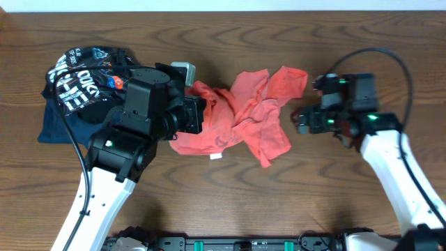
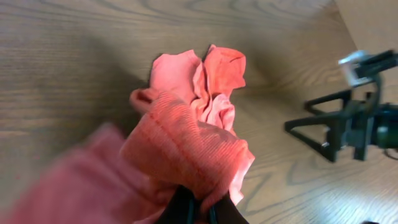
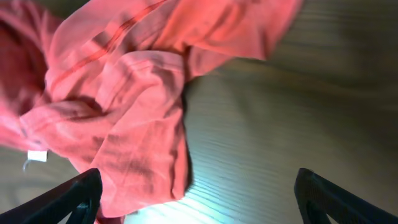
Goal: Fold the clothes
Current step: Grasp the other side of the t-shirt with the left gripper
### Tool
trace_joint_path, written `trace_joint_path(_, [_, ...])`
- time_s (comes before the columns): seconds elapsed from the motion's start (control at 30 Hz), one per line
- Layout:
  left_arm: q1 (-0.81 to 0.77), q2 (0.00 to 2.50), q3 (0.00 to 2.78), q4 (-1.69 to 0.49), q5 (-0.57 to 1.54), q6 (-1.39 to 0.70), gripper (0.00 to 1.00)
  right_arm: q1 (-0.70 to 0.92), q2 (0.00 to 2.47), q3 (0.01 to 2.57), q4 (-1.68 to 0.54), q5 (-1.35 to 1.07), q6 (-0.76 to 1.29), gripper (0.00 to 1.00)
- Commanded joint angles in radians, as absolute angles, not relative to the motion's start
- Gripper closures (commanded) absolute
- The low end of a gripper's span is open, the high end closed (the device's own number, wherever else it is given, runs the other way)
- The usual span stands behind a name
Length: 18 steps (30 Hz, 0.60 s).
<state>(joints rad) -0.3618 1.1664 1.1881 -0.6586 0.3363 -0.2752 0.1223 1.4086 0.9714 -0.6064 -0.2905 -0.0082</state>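
The orange-red T-shirt point(image 1: 244, 115) lies crumpled in the middle of the wooden table, its lettering hidden in the folds. My left gripper point(image 1: 197, 111) is at its left edge, shut on a bunched ribbed piece of the T-shirt point(image 2: 186, 149), which hangs from the jaws point(image 2: 202, 211). My right gripper point(image 1: 301, 120) is open and empty just right of the shirt. In the right wrist view its fingers point(image 3: 199, 193) straddle bare table, with the shirt's lower right fold point(image 3: 137, 149) reaching beneath the left finger. A white label point(image 3: 37, 155) shows on the shirt's edge.
A black garment with white lettering point(image 1: 80, 77) lies on a navy blue garment point(image 1: 63, 125) at the table's far left, behind my left arm. The right arm point(image 2: 354, 124) shows in the left wrist view. Bare wood lies in front of the shirt.
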Motion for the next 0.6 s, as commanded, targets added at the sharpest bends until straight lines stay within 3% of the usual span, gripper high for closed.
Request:
trace_joint_path(0.0, [-0.360,1.149,1.194,-0.659,0.327,-0.239,0.94,0.212,1.478,0.973,-0.571,-0.333,-0.031,0.04])
trace_joint_path(0.33, [-0.360,1.148,1.194,-0.667,0.300,-0.228,0.94,0.450,1.703,0.973,-0.330,-0.299,-0.031,0.06])
trace_joint_path(0.43, [-0.360,1.148,1.195,-0.667,0.300,-0.228,0.95,0.490,1.755,0.973,-0.269,-0.242,-0.031,0.11])
trace_joint_path(0.5, [-0.360,1.148,1.194,-0.667,0.300,-0.227,0.94,0.506,1.788,0.973,-0.245,-0.162,-0.008,0.34])
trace_joint_path(0.53, [-0.360,1.148,1.194,-0.667,0.300,-0.216,0.94,0.510,1.803,0.973,-0.240,-0.098,0.032,0.49])
trace_joint_path(0.57, [-0.360,1.148,1.194,-0.667,0.298,-0.208,0.94,0.509,1.813,0.973,-0.243,-0.024,0.078,0.80])
